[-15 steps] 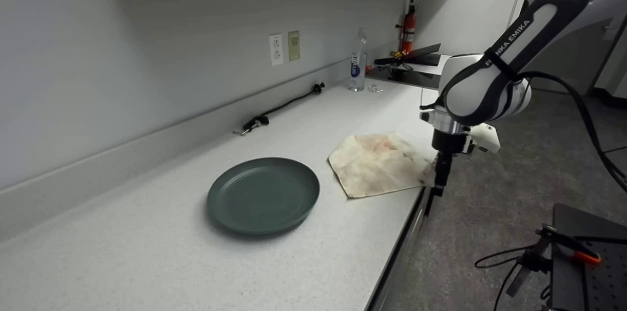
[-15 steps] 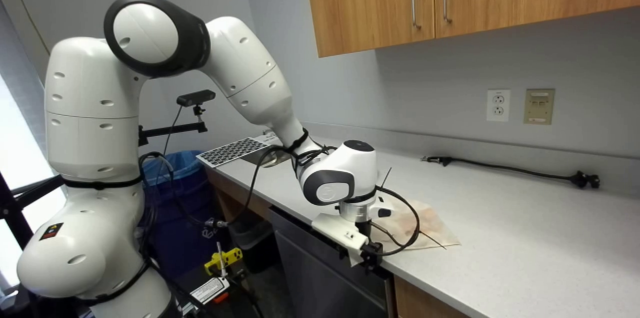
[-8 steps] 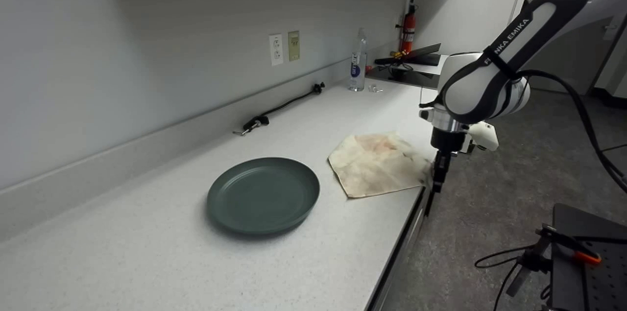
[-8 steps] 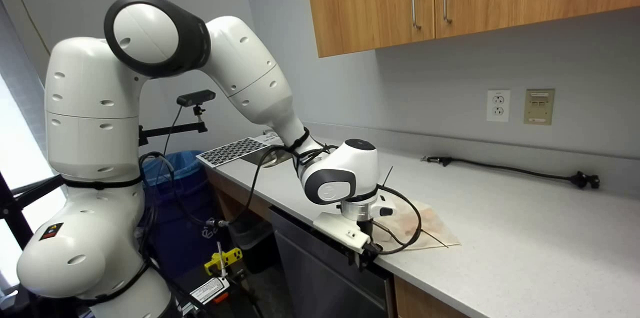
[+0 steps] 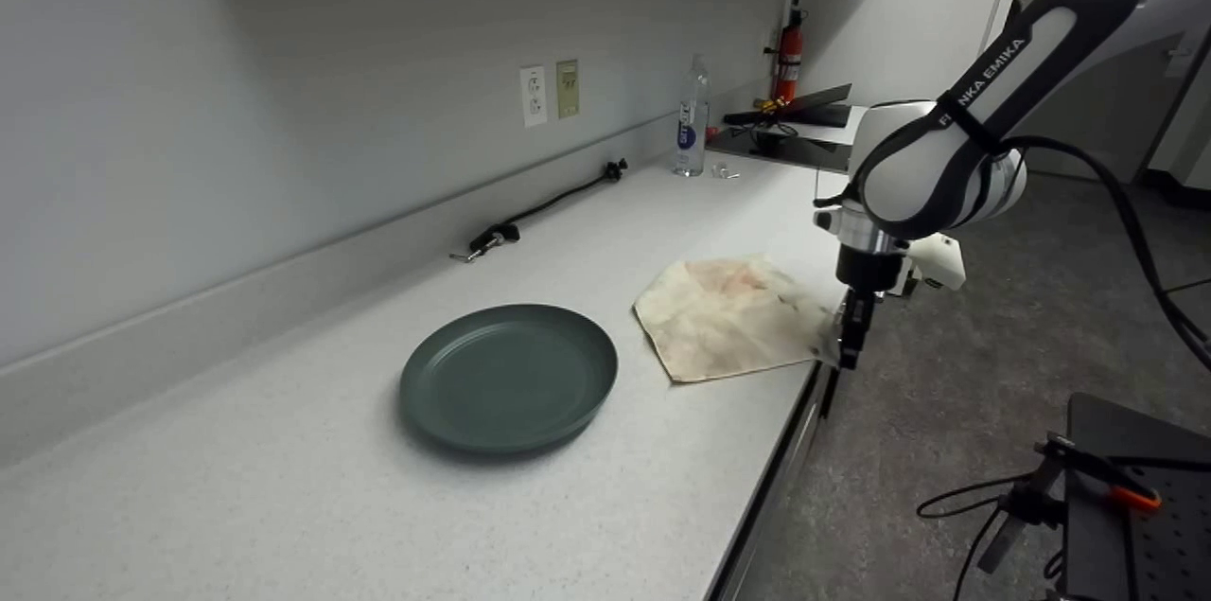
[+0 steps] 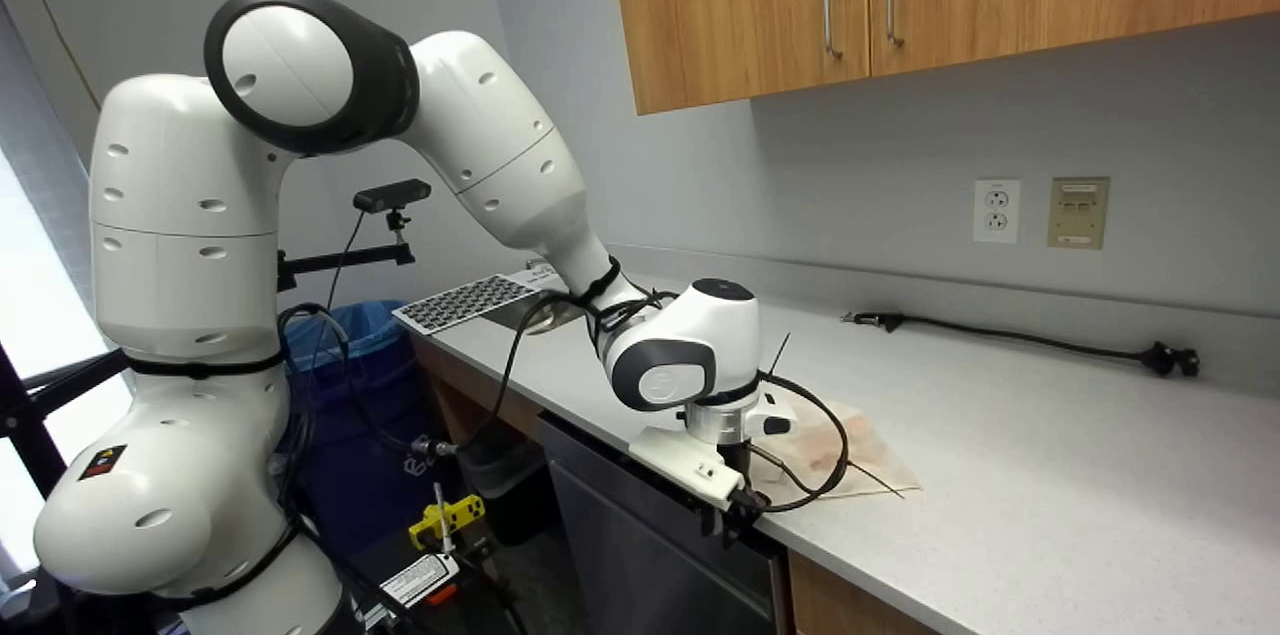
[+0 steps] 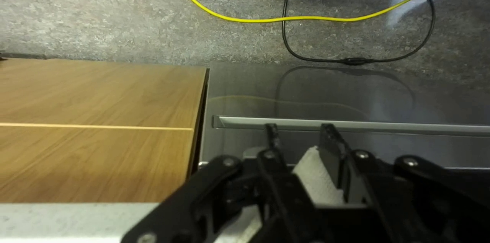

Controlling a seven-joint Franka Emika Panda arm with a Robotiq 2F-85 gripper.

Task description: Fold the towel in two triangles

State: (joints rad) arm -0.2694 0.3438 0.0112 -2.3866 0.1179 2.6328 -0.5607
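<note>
One arm [image 5: 984,95] lettered FRANKA EMIKA, part-covered; one bottle [image 5: 693,123] marked "smart"; one towel [image 5: 728,322] on the counter [image 5: 568,525], at its edge: in an exterior view. One warning label [image 6: 103,461], wording too small: in an exterior view. Wrist view: one tool [image 7: 299,130], fingers [image 7: 331,155] parted, towel in the gap.

Away from the surface [image 5: 615,506], open air lies outward of the pincer [image 7: 299,129], over the floor [image 5: 908,412]. The towel [image 5: 728,322] pokes between its parted fingers [image 7: 331,151] and lies low just beside it — passable above — with the plate [image 5: 508,379] an obstacle farther beyond.
</note>
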